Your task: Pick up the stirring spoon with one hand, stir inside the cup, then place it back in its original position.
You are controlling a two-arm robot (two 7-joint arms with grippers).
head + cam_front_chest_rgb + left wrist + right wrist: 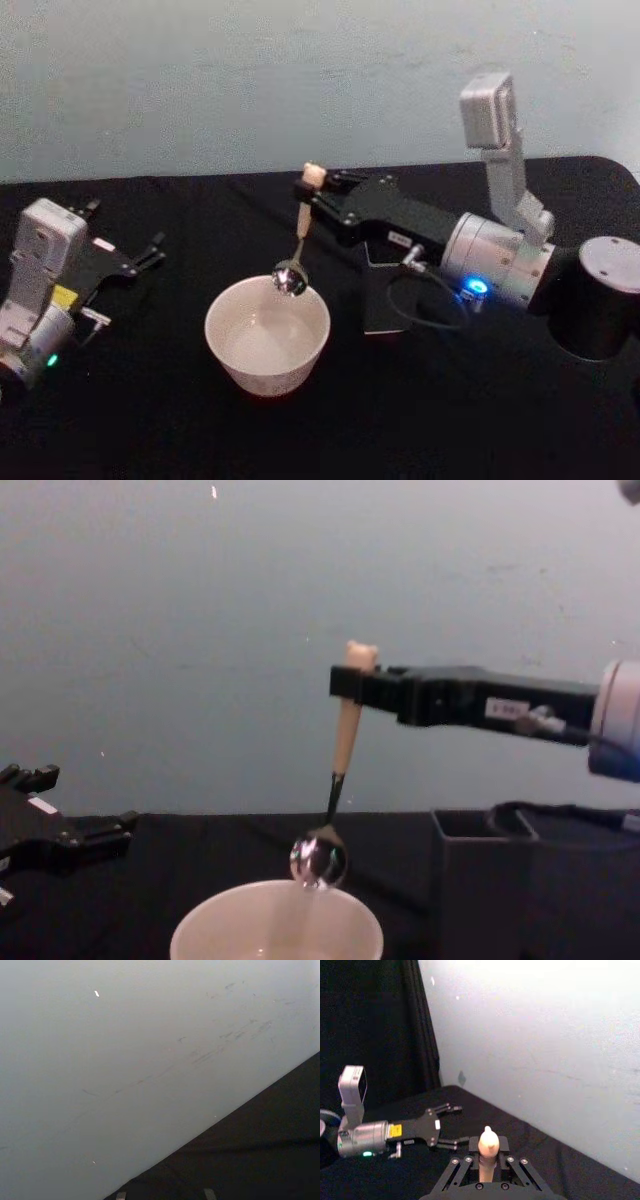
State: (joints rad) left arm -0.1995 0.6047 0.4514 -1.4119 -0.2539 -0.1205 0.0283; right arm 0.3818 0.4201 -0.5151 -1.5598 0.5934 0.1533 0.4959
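One spoon (pixel 291 277), one cup (pixel 262 372), one holder (pixel 478 890), two tools (pixel 125 230) (pixel 312 198).

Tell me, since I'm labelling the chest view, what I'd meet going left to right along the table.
left end effector → cup → holder

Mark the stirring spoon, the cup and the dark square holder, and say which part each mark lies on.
stirring spoon (pixel 319 861): chest view, on its shiny metal bowl.
cup (pixel 265 380): head view, on its outer front wall.
dark square holder (pixel 482 900): chest view, on its front wall.
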